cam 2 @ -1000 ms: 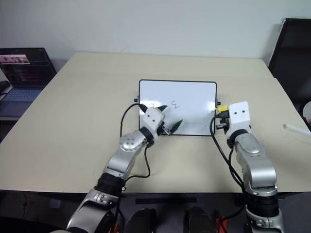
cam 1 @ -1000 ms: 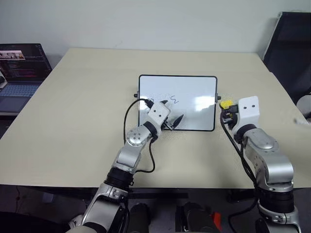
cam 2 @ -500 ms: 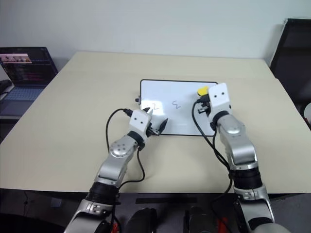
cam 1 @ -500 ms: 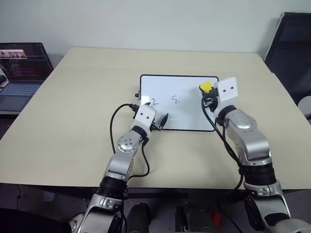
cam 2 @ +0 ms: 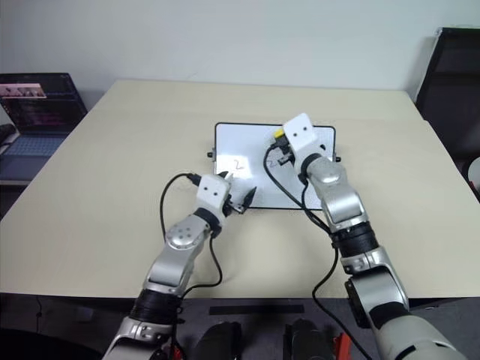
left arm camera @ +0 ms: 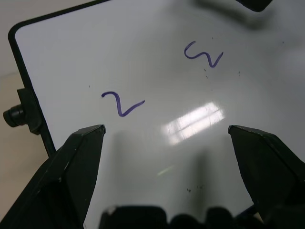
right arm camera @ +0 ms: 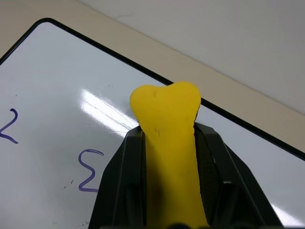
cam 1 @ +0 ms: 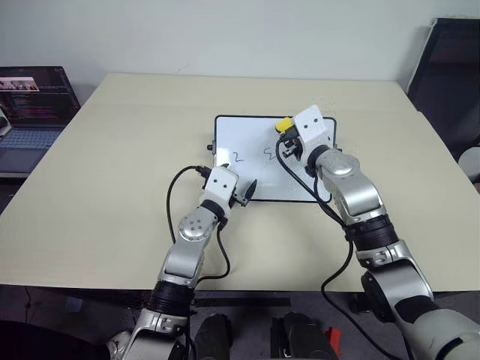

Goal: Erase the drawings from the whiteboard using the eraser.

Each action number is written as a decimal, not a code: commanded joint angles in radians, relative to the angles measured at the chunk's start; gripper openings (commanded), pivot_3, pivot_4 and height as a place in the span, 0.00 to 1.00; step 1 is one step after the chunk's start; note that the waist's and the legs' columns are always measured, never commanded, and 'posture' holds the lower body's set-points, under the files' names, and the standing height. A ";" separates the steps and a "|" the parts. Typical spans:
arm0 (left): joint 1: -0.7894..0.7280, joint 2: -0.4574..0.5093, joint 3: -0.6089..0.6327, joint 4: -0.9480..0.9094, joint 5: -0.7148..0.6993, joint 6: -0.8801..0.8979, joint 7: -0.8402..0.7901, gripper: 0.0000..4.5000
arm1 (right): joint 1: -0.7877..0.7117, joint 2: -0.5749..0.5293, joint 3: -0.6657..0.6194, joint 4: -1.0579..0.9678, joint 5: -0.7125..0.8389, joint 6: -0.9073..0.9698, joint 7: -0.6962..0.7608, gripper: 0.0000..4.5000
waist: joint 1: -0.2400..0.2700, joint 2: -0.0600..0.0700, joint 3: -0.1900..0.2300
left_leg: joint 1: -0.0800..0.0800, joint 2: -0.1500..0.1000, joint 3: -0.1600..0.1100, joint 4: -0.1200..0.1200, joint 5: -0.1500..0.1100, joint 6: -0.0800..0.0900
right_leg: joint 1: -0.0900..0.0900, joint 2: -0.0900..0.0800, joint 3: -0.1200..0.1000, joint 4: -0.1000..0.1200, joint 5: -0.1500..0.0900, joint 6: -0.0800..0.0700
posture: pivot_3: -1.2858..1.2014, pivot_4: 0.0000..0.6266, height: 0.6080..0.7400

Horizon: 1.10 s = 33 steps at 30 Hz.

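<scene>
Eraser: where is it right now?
The eraser is clamped in the right end effector, over the whiteboard near its far edge, close to the squiggle in the head views.

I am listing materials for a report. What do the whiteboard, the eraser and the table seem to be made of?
The whiteboard: smooth, glossy white surface, likely coated; it mirrors bright glare. Its thin frame looks like black plastic.
The eraser: matte yellow, looks soft like foam or rubber, since its rounded end is notched; it is clamped in the right hand.
The table: pale beige, matte, probably laminate; no grain visible.
</scene>
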 commanded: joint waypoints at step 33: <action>0.074 0.022 0.038 -0.146 0.004 0.059 0.067 1.00 | 0.116 0.052 0.047 -0.100 -0.074 0.112 0.033 0.23 | -0.002 -0.001 -0.001 | 0.004 0.000 -0.001 0.001 0.001 0.001 | 0.003 0.000 0.001 0.001 0.000 0.002 | 0.52 0.24 1.00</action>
